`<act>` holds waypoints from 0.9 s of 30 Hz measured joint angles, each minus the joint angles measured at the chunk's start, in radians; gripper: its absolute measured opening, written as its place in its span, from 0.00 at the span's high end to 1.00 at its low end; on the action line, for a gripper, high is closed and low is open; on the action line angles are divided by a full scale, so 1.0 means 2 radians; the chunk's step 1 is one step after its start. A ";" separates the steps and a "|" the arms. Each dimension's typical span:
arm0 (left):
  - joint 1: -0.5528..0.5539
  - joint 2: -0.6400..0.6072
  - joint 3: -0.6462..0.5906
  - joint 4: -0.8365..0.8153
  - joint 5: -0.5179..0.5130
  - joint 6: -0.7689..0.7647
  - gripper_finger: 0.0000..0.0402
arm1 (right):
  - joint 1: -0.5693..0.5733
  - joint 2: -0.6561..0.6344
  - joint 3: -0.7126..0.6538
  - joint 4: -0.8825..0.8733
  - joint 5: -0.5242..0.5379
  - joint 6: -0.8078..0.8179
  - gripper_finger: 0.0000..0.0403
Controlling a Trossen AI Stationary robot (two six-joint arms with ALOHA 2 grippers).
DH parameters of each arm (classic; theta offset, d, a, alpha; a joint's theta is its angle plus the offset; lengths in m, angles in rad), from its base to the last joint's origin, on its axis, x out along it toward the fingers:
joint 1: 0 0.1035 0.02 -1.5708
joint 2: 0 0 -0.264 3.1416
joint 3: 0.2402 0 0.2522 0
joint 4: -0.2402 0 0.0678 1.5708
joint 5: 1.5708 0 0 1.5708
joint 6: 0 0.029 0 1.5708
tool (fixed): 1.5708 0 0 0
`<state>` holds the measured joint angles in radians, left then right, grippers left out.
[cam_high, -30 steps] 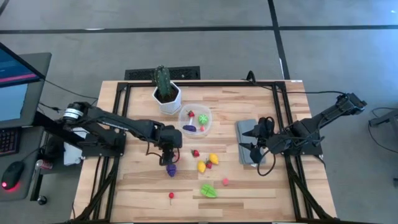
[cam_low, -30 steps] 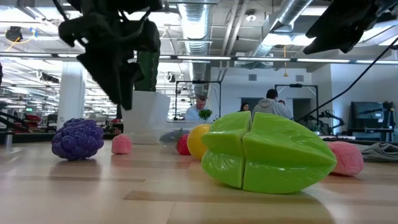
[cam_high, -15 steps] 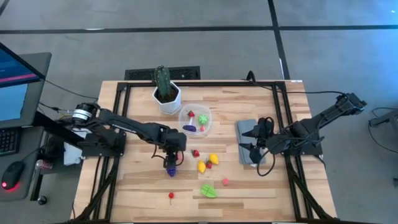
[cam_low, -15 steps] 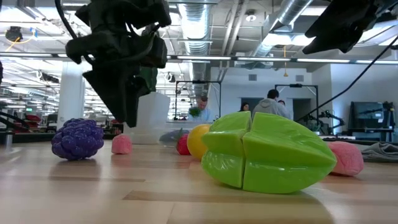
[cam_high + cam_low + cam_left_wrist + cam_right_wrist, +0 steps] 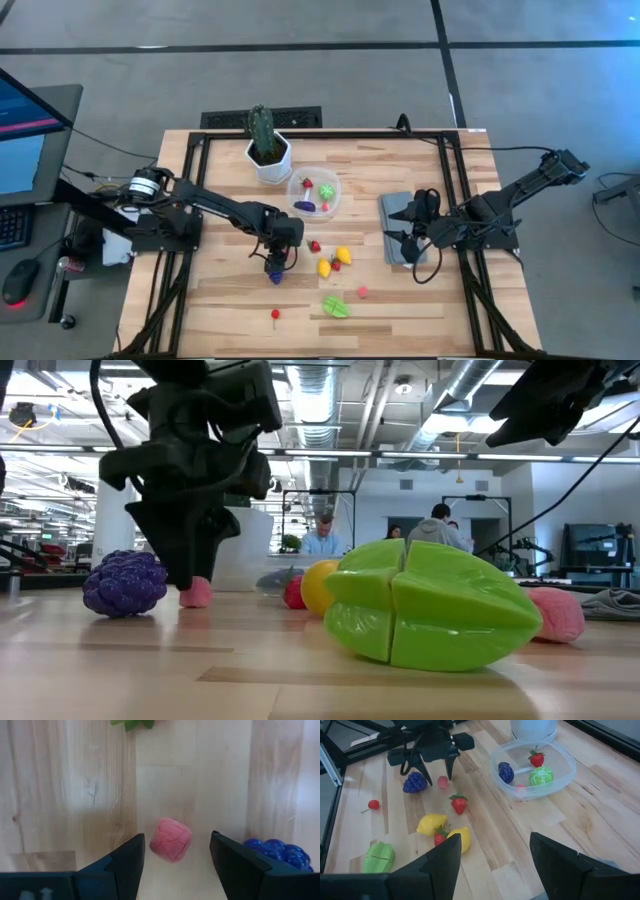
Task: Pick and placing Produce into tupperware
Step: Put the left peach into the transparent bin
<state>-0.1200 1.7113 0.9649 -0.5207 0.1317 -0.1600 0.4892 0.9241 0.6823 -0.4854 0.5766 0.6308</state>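
Observation:
My left gripper is open and low over the table, its fingers on either side of a small pink produce piece without touching it. A purple grape bunch lies just beside it. The round clear tupperware stands beyond, holding a strawberry, a green piece and a purple piece. Other produce lies loose on the table: a strawberry, yellow pieces, a green starfruit, a pink piece and a cherry. My right gripper is open and empty over the grey cloth.
A cactus in a white pot stands at the far edge, next to the tupperware. The folded grey cloth lies at the right under my right arm. Black frame rails run along the table's left and right sides.
My left gripper has gone down toward the table and a little toward its right edge, and its open fingers now stand around the pink piece next to the grapes. The produce has not moved. My right arm has kept still.

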 joint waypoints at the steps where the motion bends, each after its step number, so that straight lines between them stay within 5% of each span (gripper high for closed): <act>1: 0.000 0.001 0.000 0.004 0.000 0.000 0.47 | 0.000 0.000 0.000 0.000 0.000 0.000 0.35; 13: 0.000 0.002 0.000 0.004 -0.013 0.000 0.48 | 0.000 0.000 0.000 -0.002 0.000 -0.001 0.35; 27: 0.000 0.002 0.000 0.004 -0.017 0.008 0.62 | 0.000 0.000 0.000 -0.002 0.000 -0.001 0.35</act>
<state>-0.1200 1.7157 0.9653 -0.5133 0.0982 -0.1448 0.4892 0.9241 0.6823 -0.4903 0.5766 0.6285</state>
